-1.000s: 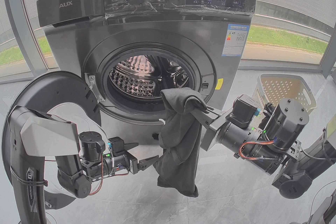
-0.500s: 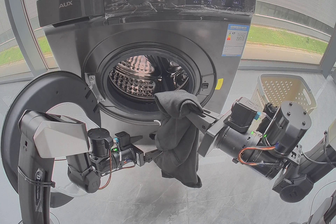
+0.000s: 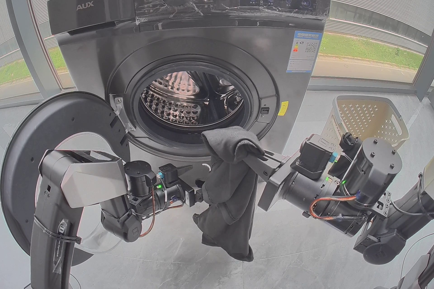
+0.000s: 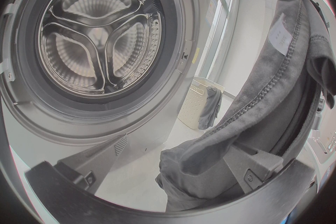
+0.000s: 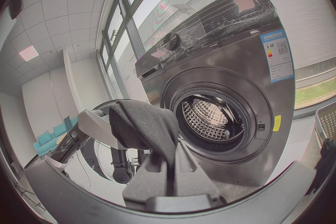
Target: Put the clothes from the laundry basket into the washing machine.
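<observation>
Here, in the head view, the right gripper (image 3: 255, 158) pinches a dark garment (image 3: 228, 190) that hangs before the washer (image 3: 190, 37), just below its open port. The basket (image 3: 366, 116) stands to the washer's right. In the left wrist view, the left gripper (image 4: 175, 156) faces the washer's drum (image 4: 98, 32), jaws spread, the garment lying between them. In the right wrist view, the jaws are pressed together on the garment's top fold, before the washer.

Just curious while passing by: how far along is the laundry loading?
Done: the door is open, but the drum looks empty. In hand: the right gripper holds a dark garment before the opening; the left gripper is open against its lower part. Left: that garment goes in, then a second garment draped over the basket.
</observation>
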Controlling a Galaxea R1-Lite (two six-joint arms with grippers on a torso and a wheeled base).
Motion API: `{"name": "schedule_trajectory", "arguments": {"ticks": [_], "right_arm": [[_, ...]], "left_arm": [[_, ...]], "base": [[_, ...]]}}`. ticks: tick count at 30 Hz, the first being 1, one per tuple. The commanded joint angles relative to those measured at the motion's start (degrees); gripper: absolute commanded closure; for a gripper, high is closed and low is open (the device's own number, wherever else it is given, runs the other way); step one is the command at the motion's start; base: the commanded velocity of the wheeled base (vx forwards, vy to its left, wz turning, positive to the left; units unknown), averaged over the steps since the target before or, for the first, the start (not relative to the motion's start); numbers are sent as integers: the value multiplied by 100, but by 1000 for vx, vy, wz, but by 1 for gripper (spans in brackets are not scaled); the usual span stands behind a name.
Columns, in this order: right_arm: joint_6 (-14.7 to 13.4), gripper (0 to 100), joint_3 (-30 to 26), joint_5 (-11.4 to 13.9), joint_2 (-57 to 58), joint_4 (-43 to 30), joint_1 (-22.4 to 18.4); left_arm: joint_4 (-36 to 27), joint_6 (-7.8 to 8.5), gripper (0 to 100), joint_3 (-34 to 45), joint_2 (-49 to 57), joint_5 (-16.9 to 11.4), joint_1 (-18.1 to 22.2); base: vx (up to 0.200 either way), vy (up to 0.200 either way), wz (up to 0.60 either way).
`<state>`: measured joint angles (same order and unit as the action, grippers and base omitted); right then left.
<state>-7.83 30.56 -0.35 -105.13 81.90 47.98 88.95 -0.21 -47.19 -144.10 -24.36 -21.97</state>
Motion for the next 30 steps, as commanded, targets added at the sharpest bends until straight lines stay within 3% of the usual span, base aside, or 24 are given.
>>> {"name": "schedule_trajectory", "arguments": {"ticks": [1,2,16,22,25,30], "right_arm": [[0,100,-24,0,-34,2,1],[0,100,-24,0,-34,2,1],[0,100,-24,-9,-51,19,-131],[-8,100,-156,71,-60,37,-562],[-17,100,-261,281,-60,72,-843],[36,100,-595,317,-148,415,-1098]], "left_arm": [[61,56,0,-53,-100,-131,-18],[61,91,100,-71,-100,-157,-36],[78,109,100,70,207,-157,35],[69,100,100,834,1244,-148,52],[52,109,100,1643,2141,-157,52],[43,91,100,2724,3143,-254,70]], "base": [[0,0,0],[0,0,0],[0,0,0],[0,0,0],[0,0,0],[0,0,0]]}}
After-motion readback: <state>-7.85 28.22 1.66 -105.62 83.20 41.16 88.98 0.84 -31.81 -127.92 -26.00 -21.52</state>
